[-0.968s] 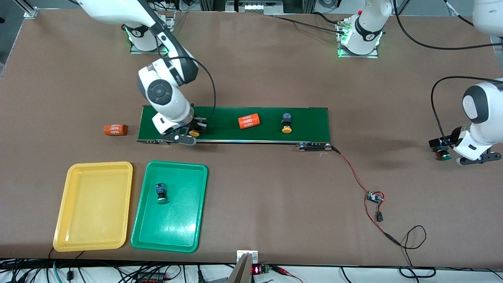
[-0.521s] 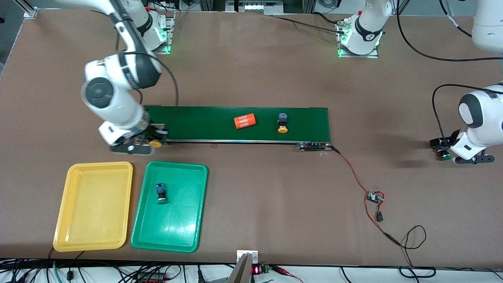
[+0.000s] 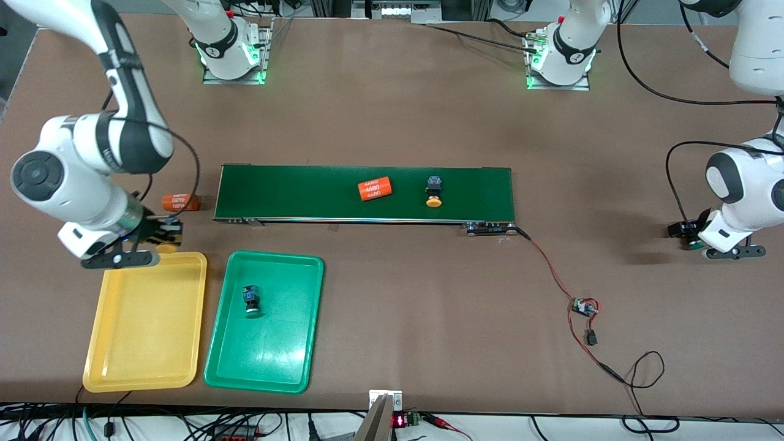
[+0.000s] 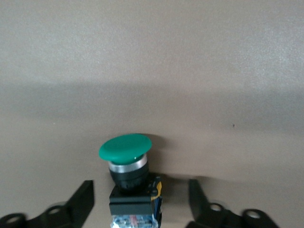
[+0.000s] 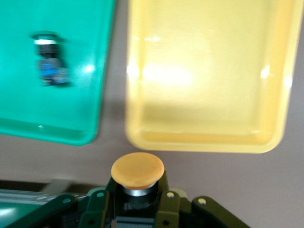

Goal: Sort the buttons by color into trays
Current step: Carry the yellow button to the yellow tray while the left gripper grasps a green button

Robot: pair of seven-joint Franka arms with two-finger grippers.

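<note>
Tabletop (image 3: pixel 392 110), brown, carrying two trays, a dark-green conveyor belt (image 3: pixel 306 193) and loose items.

Yellow tray (image 3: pixel 144 324): at the right arm's end, nearest the front camera; nothing lies in it.

Green tray (image 3: pixel 275 349): just beside the yellow tray, toward the left arm's end; holds one green-capped button (image 3: pixel 250 301) lying on its side.

Right gripper (image 3: pixel 160 237): over the yellow tray's edge nearest the belt; fingers (image 5: pixel 166 209) clenched on a yellow-capped button (image 5: pixel 137 170), cap pointing toward the tray.

Belt contents: a second yellow-capped button (image 3: pixel 433 190) and an orange cylinder printed "4680" (image 3: pixel 374 188), near each other, apart. Another orange cylinder (image 3: pixel 180 201) lies on the tabletop off the belt's end, toward the right arm's end.

Left gripper (image 3: pixel 695 236): low over the bare tabletop at the left arm's end, well apart from the belt. In the left wrist view a second green-capped button (image 4: pixel 126 148) sits between its fingers (image 4: pixel 80 202), with a gap on each side; not gripped.

Small circuit board (image 3: pixel 585 308): on the tabletop, wired by a red lead to the belt's end.
</note>
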